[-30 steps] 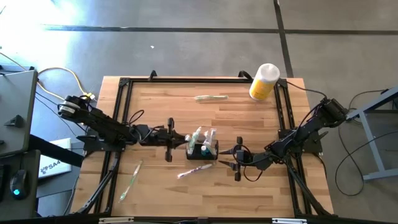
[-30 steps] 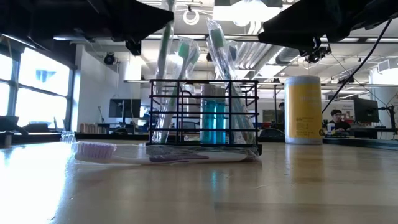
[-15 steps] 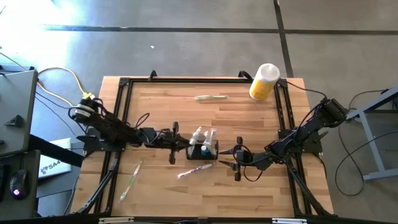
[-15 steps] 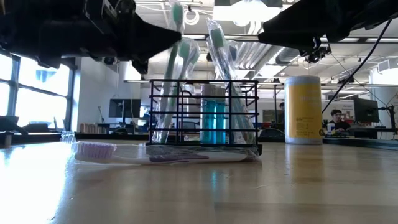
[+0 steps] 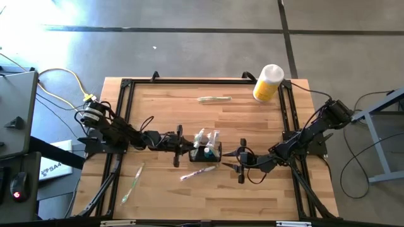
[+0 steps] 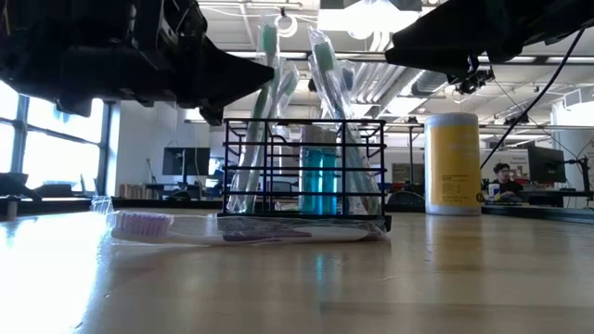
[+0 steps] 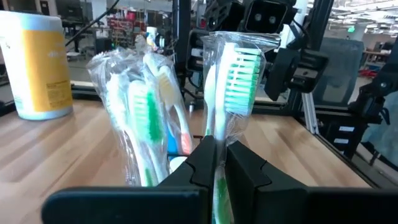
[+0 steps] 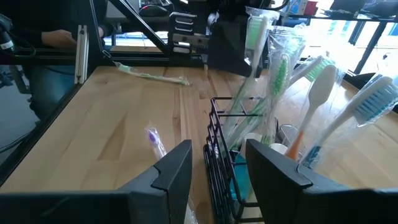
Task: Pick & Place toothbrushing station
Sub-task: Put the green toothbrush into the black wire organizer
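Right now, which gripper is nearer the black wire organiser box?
Left. Left gripper is at the black wire organiser box, shut on a wrapped green toothbrush standing in it; right gripper waits just beside it.

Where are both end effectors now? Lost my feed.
Left end effector shut on wrapped toothbrush at the wire organiser. Right end effector open beside it. Purple toothbrush lies alongside.

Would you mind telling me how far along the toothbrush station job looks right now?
Done: several wrapped brushes stand in the black rack. In hand: the left tool is shut on a green brush, upright at the rack. The right tool waits open beside the rack's wall. Left: brushes lying by the rack, near the left front and at the back.
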Robot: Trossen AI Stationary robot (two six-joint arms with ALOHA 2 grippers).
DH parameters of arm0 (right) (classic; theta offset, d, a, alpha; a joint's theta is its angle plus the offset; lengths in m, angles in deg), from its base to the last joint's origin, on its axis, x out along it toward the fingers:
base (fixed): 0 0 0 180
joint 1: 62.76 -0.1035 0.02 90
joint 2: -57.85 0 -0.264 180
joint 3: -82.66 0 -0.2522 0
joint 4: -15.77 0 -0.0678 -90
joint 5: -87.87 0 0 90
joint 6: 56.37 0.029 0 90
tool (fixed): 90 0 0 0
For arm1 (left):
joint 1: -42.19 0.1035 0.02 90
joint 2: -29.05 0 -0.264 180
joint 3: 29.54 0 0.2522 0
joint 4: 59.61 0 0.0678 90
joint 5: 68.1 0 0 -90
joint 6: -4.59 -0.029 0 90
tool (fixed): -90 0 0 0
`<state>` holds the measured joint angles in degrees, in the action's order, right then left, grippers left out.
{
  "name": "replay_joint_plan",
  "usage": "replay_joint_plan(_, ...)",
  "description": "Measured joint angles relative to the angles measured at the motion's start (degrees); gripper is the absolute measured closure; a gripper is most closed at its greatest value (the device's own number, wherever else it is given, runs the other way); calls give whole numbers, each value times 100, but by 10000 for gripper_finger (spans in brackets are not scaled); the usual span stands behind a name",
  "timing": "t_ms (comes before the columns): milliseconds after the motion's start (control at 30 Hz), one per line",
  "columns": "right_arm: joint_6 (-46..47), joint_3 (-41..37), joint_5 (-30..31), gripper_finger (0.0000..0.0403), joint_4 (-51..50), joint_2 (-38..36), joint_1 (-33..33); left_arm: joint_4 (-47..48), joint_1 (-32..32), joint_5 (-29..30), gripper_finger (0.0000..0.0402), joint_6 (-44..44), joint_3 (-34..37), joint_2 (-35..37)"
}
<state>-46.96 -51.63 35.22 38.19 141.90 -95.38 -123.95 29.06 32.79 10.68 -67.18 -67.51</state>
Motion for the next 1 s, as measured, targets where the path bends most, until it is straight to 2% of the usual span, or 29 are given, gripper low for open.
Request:
replay_joint_plan(233,-2,0,-2,259,0,2,0,100,-2,-311,378,-501,0,0)
replay_joint_plan(533,-13,0,-3,259,0,2,1,201,0,-338,376,-132,-7,0)
replay_joint_plan(767,-15,0,-2,259,0,2,1,191,4,-1084,375,-154,-7,0)
replay_joint_plan(1000,-16,0,-2,259,-1,2,0,153,4,-1011,375,-135,-7,0)
